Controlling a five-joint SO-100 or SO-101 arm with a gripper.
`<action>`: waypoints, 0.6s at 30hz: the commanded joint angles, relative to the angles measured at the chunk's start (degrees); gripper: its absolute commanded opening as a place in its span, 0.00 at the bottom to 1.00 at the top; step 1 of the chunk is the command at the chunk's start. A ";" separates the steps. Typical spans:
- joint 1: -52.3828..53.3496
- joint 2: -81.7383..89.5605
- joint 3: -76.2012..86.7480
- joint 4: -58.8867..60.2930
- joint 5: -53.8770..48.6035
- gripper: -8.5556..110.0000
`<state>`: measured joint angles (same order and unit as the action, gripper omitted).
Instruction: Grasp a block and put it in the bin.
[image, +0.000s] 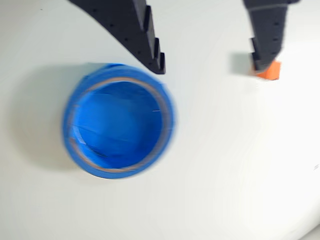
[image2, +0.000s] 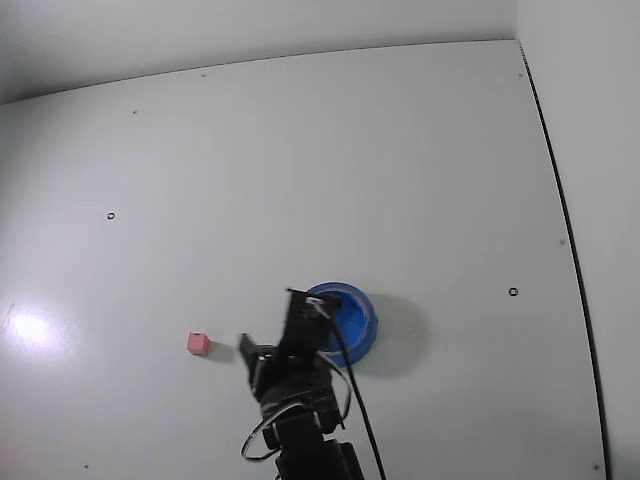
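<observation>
On the white table (image2: 400, 150), a tiny pink-red cube block (image2: 198, 343) sits alone, left of the black robot arm (image2: 295, 400) in the fixed view. It is well apart from the round blue bowl-like bin (image2: 362, 318), which sits just to the right of the arm's top. Nothing can be seen inside the bin (image: 120, 122) in the wrist view, which is blurry. There, the black two-finger gripper (image: 210, 67) comes in from the top with its jaws spread wide and nothing between them. One finger tip is over the bin's top rim. The other finger tip partly hides the block (image: 271, 71), which looks orange here.
</observation>
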<state>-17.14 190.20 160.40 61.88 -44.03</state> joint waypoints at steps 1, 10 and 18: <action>-6.42 -5.27 -9.93 1.23 0.09 0.34; -12.39 -35.60 -23.29 0.62 2.29 0.32; -16.79 -57.04 -39.38 0.62 2.37 0.31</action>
<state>-31.73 141.15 133.24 62.93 -41.75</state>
